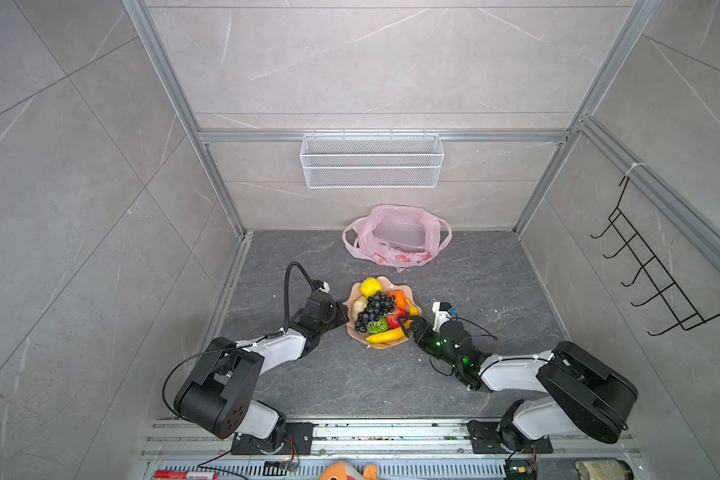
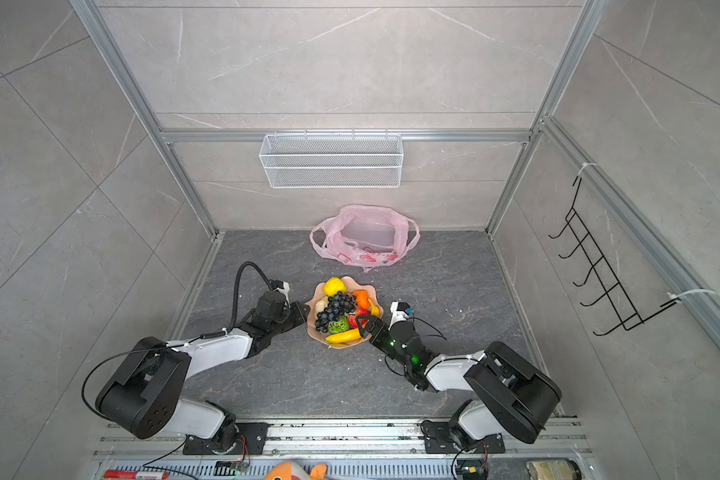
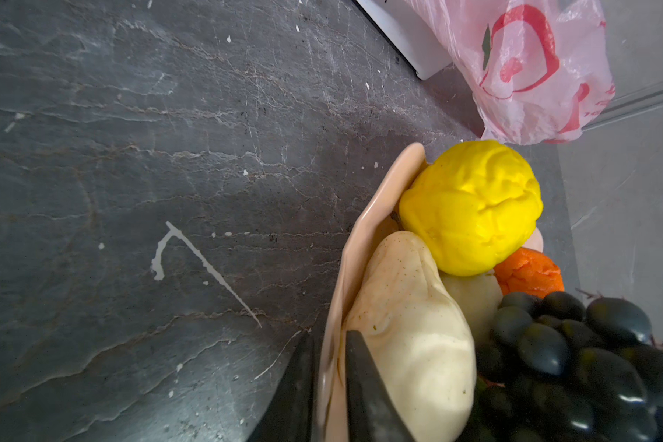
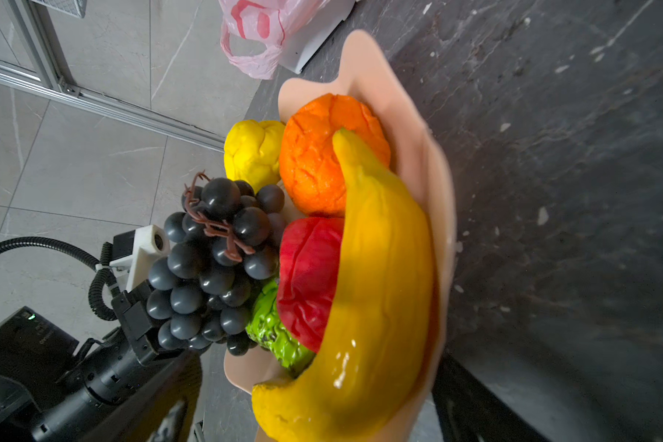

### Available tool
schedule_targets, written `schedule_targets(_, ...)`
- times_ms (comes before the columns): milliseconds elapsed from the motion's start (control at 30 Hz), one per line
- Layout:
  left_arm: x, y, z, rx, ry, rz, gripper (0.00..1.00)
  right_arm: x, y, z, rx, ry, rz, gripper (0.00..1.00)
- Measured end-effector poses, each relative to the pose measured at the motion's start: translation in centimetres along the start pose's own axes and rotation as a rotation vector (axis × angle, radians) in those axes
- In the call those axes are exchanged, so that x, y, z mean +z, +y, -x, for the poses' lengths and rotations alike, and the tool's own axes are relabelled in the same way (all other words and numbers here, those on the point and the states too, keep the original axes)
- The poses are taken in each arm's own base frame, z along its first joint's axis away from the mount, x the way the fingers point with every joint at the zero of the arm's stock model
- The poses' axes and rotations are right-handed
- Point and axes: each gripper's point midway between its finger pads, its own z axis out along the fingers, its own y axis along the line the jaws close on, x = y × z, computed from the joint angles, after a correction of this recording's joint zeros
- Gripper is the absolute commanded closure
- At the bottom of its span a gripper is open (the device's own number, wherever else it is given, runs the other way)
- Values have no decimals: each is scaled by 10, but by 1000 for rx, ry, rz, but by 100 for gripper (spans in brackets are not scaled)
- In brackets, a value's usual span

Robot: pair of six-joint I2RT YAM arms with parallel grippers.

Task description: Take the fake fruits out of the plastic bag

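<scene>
The fake fruits (image 1: 381,311) number eight, and all lie heaped in one peach scalloped bowl (image 1: 404,289) that stands on the dark worktop (image 1: 350,374) directly between the two pincers. There is one yellow lemon (image 1: 370,286) on the side farthest from both pincers. One dark grape bunch (image 1: 373,309) lies on top in the middle. One orange (image 1: 397,297) and one red apple (image 1: 394,320) are towards the right pincer. One green bumpy fruit (image 1: 377,325) sits beneath the grapes. One banana (image 1: 385,336) curves along the rim nearest the right pincer, and two beige lumps (image 3: 410,336) (image 3: 471,298) lie against the rim nearest the left pincer.

The left pincer (image 3: 330,338) has its fingers only slightly apart, one outside the bowl's rim and one inside against the larger beige lump. Whether they press on the rim I cannot tell. The right pincer (image 1: 403,325) stands wide apart over the bowl's edge and the banana, with nothing gripped.

The single plastic bag (image 1: 391,257), pink and translucent with red prints, lies well beyond both pincers at the foot of the back wall, its mouth slack and its two handle loops spread. A white flat-sided shape shows with it; whether inside or under it I cannot tell.

On the back wall above the bag hangs one white wire basket (image 1: 371,162), and one black hook rack (image 1: 657,266) hangs on the side wall past the right pincer.
</scene>
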Motion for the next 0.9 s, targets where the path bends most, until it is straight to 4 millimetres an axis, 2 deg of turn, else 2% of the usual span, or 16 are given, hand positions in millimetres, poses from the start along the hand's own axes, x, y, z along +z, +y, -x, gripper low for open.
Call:
schedule_targets(100, -5, -4, 4, 13, -13, -9, 57, -6, 3, 3, -18, -3, -4, 0)
schedule_targets(300, -23, -9, 14, 32, -50, -5, 42, -31, 15, 21, -76, -54, -16, 0)
schedule_targets(467, -56, 1, 32, 54, -138, 85, 27, -62, 13, 41, -182, -120, -113, 0)
schedule_targets(500, -66, 5, 38, 65, -171, 114, 7, -69, 13, 47, -215, -138, -147, 0)
schedule_targets(533, -75, 9, 43, 84, -201, 146, 0, -75, 13, 55, -249, -160, -181, 0)
schedule_targets(633, -103, 25, 64, 132, -311, 275, 0, -97, 19, 86, -379, -262, -302, 0)
schedule_targets(733, -123, 43, 87, 204, -408, 442, 0, -117, 23, 120, -521, -397, -420, 0)
schedule_targets(800, -133, 52, 103, 275, -473, 546, 0, -127, 17, 137, -623, -471, -521, 0)
schedule_targets(900, -140, 66, 119, 374, -545, 654, 0, -131, 3, 161, -736, -548, -675, 0)
